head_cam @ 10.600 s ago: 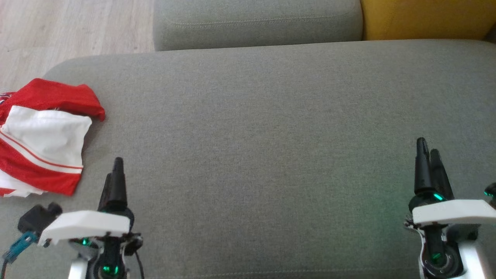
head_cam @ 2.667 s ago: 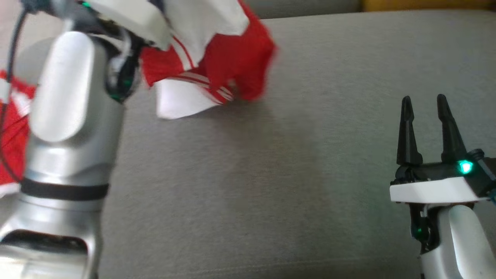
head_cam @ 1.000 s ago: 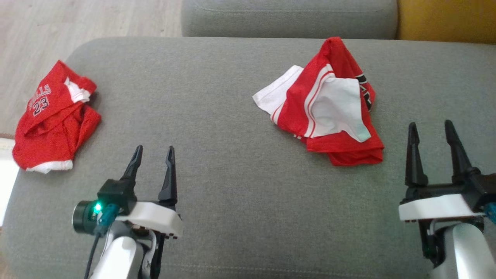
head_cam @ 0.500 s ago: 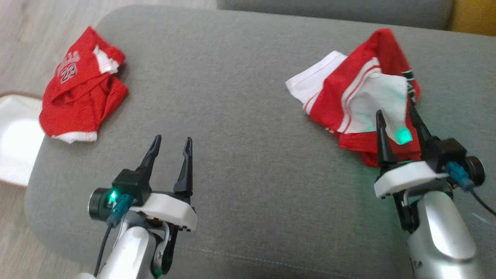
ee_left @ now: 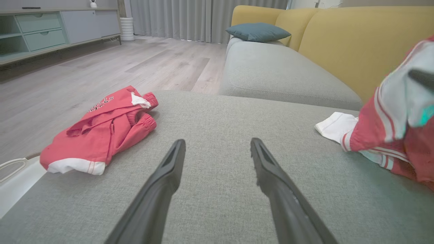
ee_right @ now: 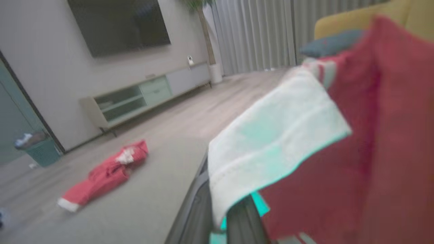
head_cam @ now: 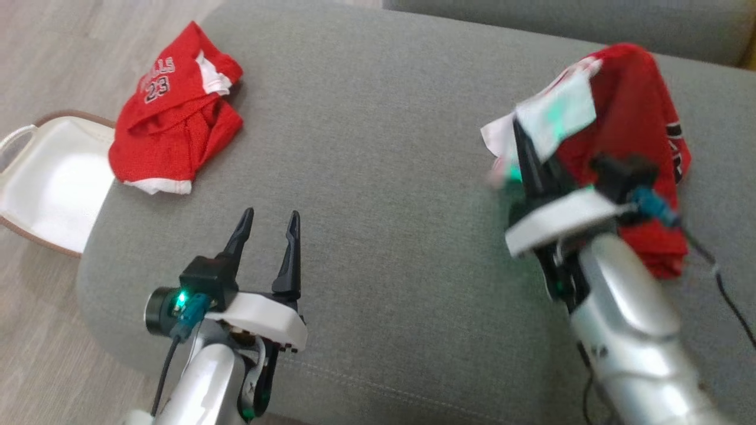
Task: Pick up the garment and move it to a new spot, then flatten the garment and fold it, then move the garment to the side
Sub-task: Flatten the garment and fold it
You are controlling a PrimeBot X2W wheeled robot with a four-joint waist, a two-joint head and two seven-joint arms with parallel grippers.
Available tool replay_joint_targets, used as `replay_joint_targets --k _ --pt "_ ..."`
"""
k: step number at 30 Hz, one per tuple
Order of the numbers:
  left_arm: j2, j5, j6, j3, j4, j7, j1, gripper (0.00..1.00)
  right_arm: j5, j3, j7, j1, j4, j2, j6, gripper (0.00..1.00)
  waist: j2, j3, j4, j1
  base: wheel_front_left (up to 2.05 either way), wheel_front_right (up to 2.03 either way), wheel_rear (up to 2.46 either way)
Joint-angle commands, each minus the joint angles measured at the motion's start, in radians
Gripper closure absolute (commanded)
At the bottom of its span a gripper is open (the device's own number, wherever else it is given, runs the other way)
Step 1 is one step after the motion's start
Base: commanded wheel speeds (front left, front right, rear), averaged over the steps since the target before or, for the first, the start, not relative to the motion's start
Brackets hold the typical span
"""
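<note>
The site was a home living room. A yellow sofa (ee_left: 325, 37) with a blue cushion (ee_left: 257, 32), a wall-mounted TV (ee_right: 118, 23) above a low cabinet (ee_right: 145, 95), grey curtains (ee_left: 190, 18) and a wood floor (ee_left: 101, 71) were noted. The work surface was a grey upholstered seat (head_cam: 378, 147).

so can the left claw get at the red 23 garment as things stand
Probably yes: the left claw is open over bare cushion, and the red 23 garment lies ahead to its left with nothing between. The right claw, shut on the other garment, is far off.
</note>
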Motion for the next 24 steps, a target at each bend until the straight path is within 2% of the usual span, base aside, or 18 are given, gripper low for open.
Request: replay_joint_targets --k 1,4,10,11,12,15,17,24 --pt "0.004 0.01 -0.006 0.034 -0.028 -0.012 -0.026 0.0 0.045 0.036 -0.015 -0.067 -0.047 0.002 0.004 1.0 0.0 -0.017 0.015 0.0 0.0 0.0 0.0" --pt "0.0 0.009 -0.007 0.024 -0.025 -0.012 -0.02 0.0 0.146 0.093 -0.019 -0.128 -0.047 0.002 0.004 1.0 0.0 -0.032 0.034 0.0 0.0 0.0 0.0" --pt "-0.005 0.002 -0.005 0.019 -0.028 -0.012 -0.008 0.0 0.238 0.286 0.006 -0.184 0.033 0.002 0.004 1.0 0.0 -0.039 0.057 0.0 0.0 0.0 0.0" --pt "-0.006 0.001 -0.004 0.019 -0.027 -0.012 -0.006 0.0 0.254 0.315 0.035 -0.183 0.069 0.002 0.004 0.38 0.0 -0.038 0.059 0.0 0.0 0.0 0.0" --pt "-0.006 0.001 -0.004 0.017 -0.026 -0.012 -0.005 0.0 0.26 0.347 0.068 -0.184 0.105 0.002 0.004 0.0 0.0 -0.038 0.061 0.0 0.0 0.0 0.0" --pt "-0.007 -0.002 -0.003 0.01 -0.025 -0.012 -0.004 0.0 0.253 0.426 0.137 -0.195 0.182 0.002 0.004 0.0 0.0 -0.035 0.061 0.0 0.0 0.0 0.0" --pt "-0.008 -0.005 0.0 0.009 -0.027 -0.012 -0.003 0.0 0.228 0.453 0.145 -0.205 0.21 0.002 0.004 0.0 0.0 -0.033 0.054 0.0 0.0 0.0 0.0" --pt "-0.009 -0.014 0.006 0.022 -0.037 -0.012 0.0 0.0 0.149 0.406 0.045 -0.196 0.247 0.002 0.004 0.0 0.0 -0.047 -0.005 0.0 0.0 0.0 0.0"
